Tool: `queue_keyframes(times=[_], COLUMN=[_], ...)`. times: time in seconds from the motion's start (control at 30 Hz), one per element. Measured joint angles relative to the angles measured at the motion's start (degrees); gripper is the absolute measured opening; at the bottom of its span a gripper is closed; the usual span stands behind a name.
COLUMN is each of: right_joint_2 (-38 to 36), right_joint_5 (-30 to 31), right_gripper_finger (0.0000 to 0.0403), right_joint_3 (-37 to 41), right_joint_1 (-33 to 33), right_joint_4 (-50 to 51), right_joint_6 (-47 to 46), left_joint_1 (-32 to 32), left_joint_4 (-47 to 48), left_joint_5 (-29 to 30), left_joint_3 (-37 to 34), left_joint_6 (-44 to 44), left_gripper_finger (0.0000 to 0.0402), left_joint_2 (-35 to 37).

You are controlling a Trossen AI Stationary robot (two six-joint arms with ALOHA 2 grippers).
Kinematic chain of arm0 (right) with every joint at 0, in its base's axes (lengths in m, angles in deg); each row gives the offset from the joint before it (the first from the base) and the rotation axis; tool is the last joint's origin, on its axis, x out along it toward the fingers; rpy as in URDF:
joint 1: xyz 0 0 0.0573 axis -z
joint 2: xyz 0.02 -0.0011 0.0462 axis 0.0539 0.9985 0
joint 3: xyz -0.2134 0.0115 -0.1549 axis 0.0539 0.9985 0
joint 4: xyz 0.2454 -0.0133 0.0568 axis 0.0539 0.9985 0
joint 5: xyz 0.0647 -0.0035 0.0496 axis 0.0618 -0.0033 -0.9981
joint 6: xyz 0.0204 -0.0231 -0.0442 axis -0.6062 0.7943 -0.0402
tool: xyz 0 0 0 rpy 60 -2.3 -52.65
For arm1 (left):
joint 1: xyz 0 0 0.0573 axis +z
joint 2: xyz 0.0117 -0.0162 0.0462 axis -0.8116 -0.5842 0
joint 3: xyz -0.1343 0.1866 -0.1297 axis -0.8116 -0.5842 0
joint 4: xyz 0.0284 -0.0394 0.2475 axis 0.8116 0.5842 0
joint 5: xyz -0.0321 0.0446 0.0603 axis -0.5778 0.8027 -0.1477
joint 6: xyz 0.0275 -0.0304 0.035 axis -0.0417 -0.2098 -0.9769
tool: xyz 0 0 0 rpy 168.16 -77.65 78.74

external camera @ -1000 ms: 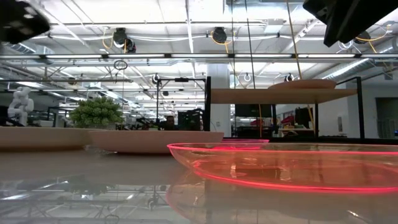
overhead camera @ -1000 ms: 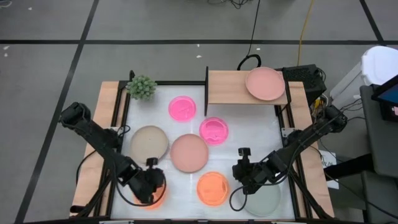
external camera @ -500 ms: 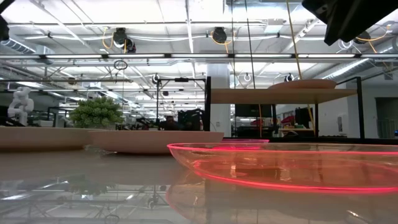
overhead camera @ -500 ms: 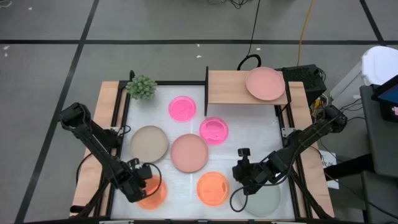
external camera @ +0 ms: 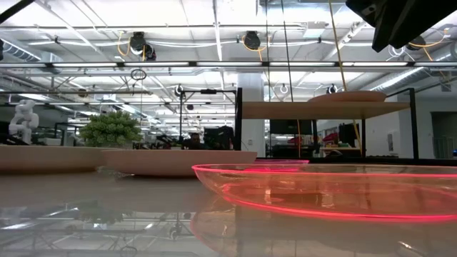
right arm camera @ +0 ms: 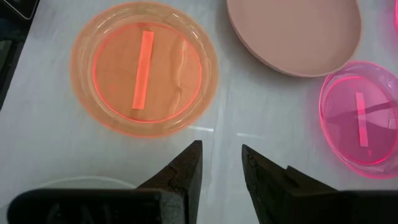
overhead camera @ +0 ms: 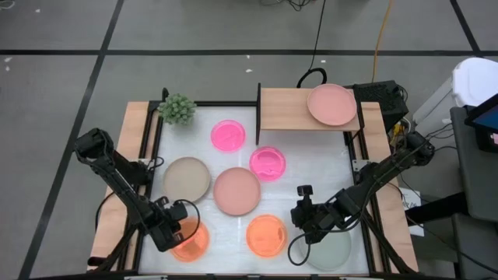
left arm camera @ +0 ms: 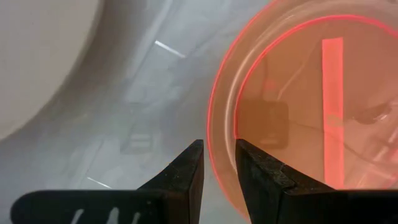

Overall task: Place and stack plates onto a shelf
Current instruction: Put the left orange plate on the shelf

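My left gripper [overhead camera: 173, 229] hovers at the near-left orange plate [overhead camera: 191, 242], open by a narrow gap. In the left wrist view its fingertips [left arm camera: 217, 149] stand on either side of that plate's left rim [left arm camera: 214, 134]; I cannot tell whether they touch it. My right gripper [overhead camera: 307, 214] waits, slightly open, over the far-left edge of the pale grey-green plate [overhead camera: 331, 249]. The second orange plate [overhead camera: 266, 235], the dusty-pink plate [overhead camera: 236, 190], the beige plate [overhead camera: 187, 178] and two magenta plates [overhead camera: 228, 135] [overhead camera: 267, 163] lie flat on the table. A salmon-pink plate [overhead camera: 331, 104] lies on the shelf [overhead camera: 284, 109].
A small green plant [overhead camera: 177, 109] stands at the table's far-left corner. The shelf's left half is bare. Wooden rails [overhead camera: 132, 155] run along both sides of the table. In the low view the orange plate [external camera: 335, 193] fills the foreground, with the shelf [external camera: 325, 109] behind it.
My left gripper has moved from above the near-left orange plate toward the table's left edge, then a little way back to the plate's left rim, uncovering most of that plate. It has left the top-left corner of the low view. No plate has moved.
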Motion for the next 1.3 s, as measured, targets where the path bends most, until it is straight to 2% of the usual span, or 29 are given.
queue_keyframes(times=[0.2,0.4,0.77,1.07,1.3], right_joint_2=[0.00,0.00,0.00,0.00,0.00], right_joint_5=[0.01,-0.02,0.02,0.02,0.05], right_gripper_finger=[0.0098,0.0098,0.0098,0.0098,0.0098], right_joint_3=[0.00,0.00,0.00,0.00,0.00], right_joint_1=[0.00,0.00,0.00,0.00,0.00], right_joint_4=[-0.69,-0.68,-0.65,-0.63,-0.63], right_joint_6=[-0.17,-0.17,1.11,1.10,1.11], left_joint_1=[-0.48,-1.52,-1.50,-1.45,-1.45], left_joint_4=[-0.38,-5.89,-6.57,-7.61,-7.13], left_joint_5=[0.09,0.13,0.52,0.60,0.65], left_joint_3=[-1.40,-4.65,-4.96,-4.94,-4.76], left_joint_6=[3.73,5.05,5.40,5.42,5.14], left_gripper_finger=[0.0097,0.0097,0.0094,0.0011,0.0006], left_joint_2=[0.00,0.12,0.13,0.09,0.76])
